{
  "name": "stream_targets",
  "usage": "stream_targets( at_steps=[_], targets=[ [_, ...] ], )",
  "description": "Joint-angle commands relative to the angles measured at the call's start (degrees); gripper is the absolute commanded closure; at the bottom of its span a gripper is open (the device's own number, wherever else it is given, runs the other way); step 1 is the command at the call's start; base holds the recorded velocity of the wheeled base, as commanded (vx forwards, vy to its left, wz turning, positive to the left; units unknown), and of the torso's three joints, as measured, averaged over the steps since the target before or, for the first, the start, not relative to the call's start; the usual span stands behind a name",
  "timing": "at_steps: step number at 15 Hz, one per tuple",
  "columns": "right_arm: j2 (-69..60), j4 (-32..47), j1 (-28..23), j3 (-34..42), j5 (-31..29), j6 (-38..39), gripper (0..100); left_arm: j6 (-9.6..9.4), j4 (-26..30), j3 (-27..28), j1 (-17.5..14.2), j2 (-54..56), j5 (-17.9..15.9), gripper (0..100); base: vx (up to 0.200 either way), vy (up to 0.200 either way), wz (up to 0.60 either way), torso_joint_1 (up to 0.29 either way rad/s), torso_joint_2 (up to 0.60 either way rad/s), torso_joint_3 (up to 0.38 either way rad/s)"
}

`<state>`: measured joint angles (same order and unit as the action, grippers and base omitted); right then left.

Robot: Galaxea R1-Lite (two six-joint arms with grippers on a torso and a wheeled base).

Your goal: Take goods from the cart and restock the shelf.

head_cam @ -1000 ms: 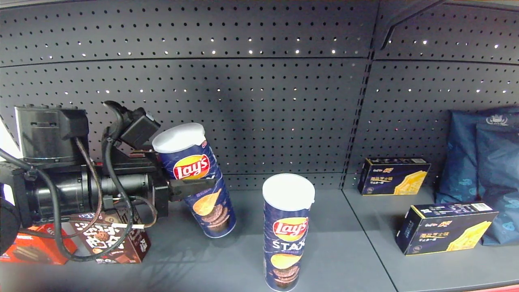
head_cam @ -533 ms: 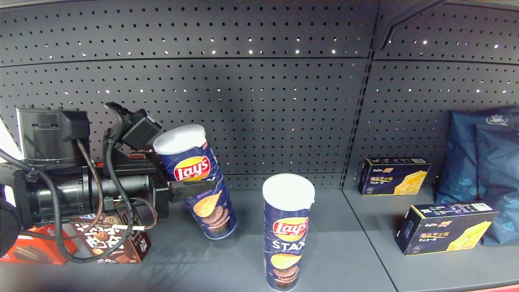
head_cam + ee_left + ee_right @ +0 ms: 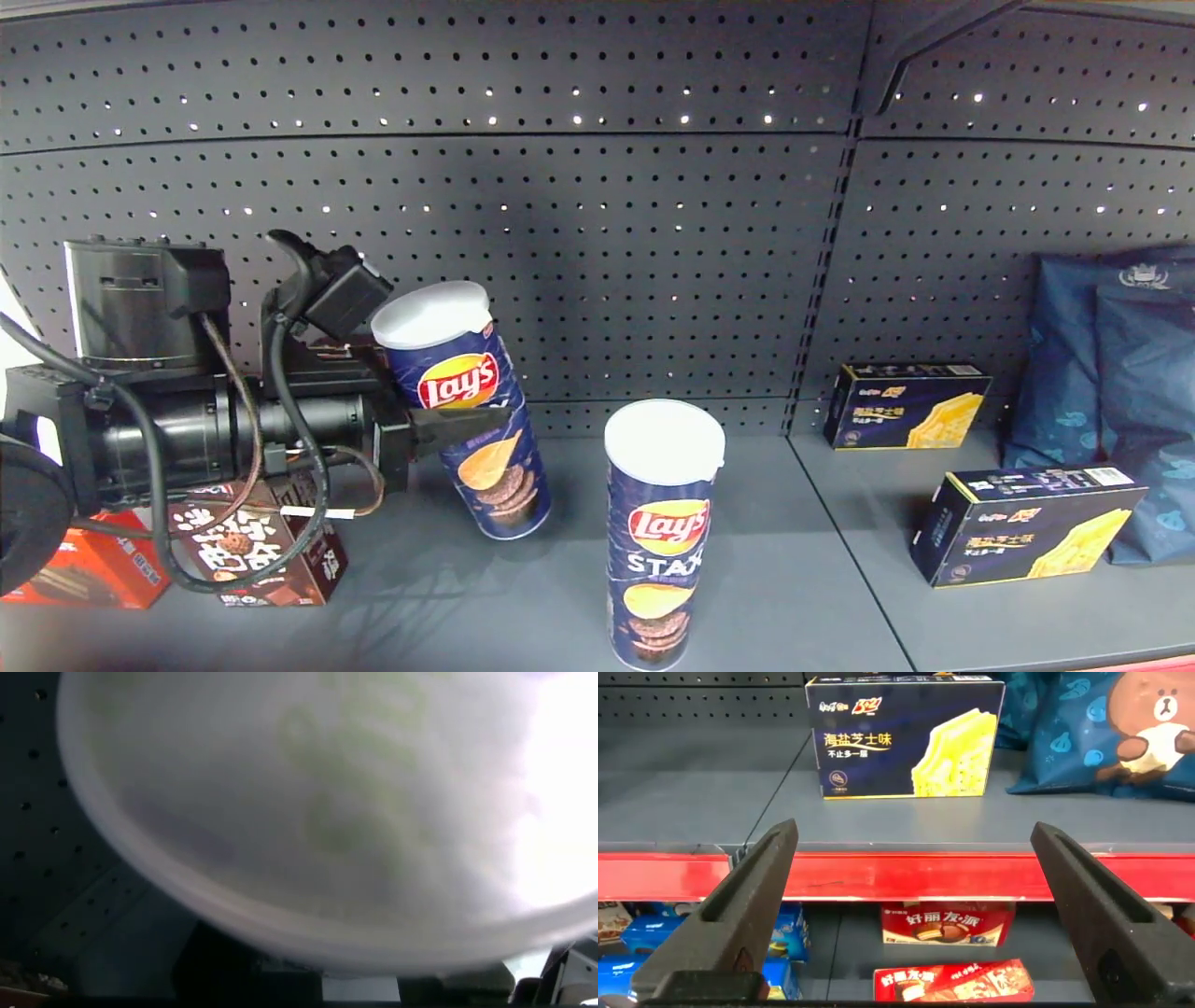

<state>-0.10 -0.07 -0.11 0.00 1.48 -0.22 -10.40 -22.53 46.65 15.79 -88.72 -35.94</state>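
Navy chip can [image 3: 455,385], white lid [image 3: 431,314], tilted, L claw [image 3: 473,422]

Stretches the left arm out level, forearm and wrist horizontal, cables looping beneath; clamps the left gripper [image 3: 470,415] sideways round the middle of a tilted chip can [image 3: 448,378]; lays one dark finger [image 3: 456,427] across the can's front, the other hidden behind; carries the wrist camera above and behind the pincer; holds the right gripper [image 3: 915,910] spread wide, fingers [image 3: 738,910] well apart, pointing level.

A shop aisle.
My robot faces a pegboard-backed shelf [image 3: 747,579] of snack boxes [image 3: 1027,523] with a red price rail [image 3: 896,875].
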Motion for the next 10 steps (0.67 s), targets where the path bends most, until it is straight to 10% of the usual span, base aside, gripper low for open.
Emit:
stream_targets(
  at_steps=[1, 10],
  targets=[
    [0.1, 0.0, 0.0, 0.0, 0.0, 0.0, 0, 0.03, -0.1, 2.8, 0.6, -3.9, 0.1, 100, 0.0, 0.0, 0.0, 0.0, 0.0, 0.0],
    [0.1, 0.0, 0.0, 0.0, 0.0, 0.0, 0, -0.32, 1.1, 13.4, 2.7, -14.1, -0.2, 100, 0.0, 0.0, 0.0, 0.0, 0.0, 0.0]
  ],
)
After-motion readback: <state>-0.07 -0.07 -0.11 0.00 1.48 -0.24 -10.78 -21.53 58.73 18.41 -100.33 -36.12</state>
